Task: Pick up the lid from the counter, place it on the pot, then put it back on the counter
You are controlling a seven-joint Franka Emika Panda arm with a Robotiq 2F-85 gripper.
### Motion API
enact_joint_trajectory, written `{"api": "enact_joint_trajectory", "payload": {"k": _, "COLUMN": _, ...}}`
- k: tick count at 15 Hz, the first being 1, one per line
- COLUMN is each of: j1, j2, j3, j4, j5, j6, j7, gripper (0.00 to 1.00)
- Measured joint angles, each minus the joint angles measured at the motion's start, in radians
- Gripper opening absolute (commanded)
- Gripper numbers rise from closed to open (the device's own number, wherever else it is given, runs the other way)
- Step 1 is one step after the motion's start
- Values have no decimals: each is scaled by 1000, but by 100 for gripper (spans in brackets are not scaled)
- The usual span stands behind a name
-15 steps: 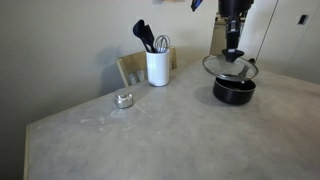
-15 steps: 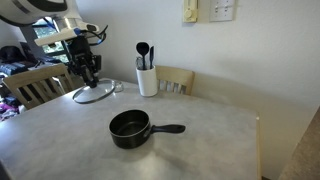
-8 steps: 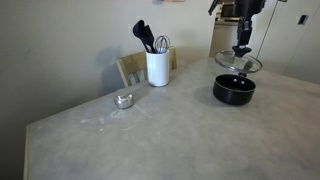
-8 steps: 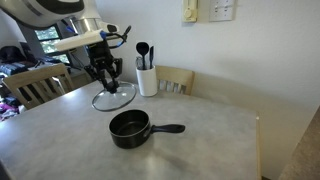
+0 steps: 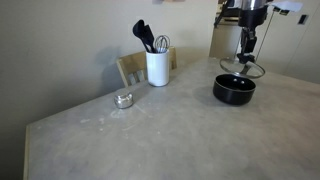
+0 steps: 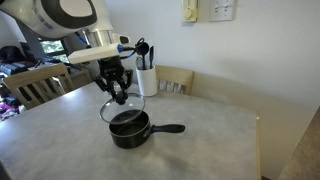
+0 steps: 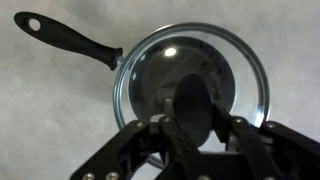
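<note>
Over the pot (image 6: 128,128), toward the counter's (image 5: 150,140) far edge, I've got the lid (image 6: 118,108) hanging just above it.

> claw status?

My gripper (image 6: 117,90) is clamped on the lid's black knob (image 7: 193,95), wrist view shows it fine.

White, rounded arm (image 6: 65,15) with dark joint bands; black claw (image 6: 117,92) with jointed fingers
</note>
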Motion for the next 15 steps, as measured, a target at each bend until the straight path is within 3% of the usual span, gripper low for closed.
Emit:
{"api": "enact_joint_trajectory", "payload": {"k": 6, "j1": -12, "j2": 89, "j3": 1, "j4": 0, "j5": 38, "j6": 36, "j7": -32, "gripper": 14}}
{"api": "enact_joint_trajectory", "payload": {"k": 15, "j1": -14, "j2": 108, "j3": 4, "j4": 9, "j5": 37, "j6": 80, "j7": -33, "gripper": 14}}
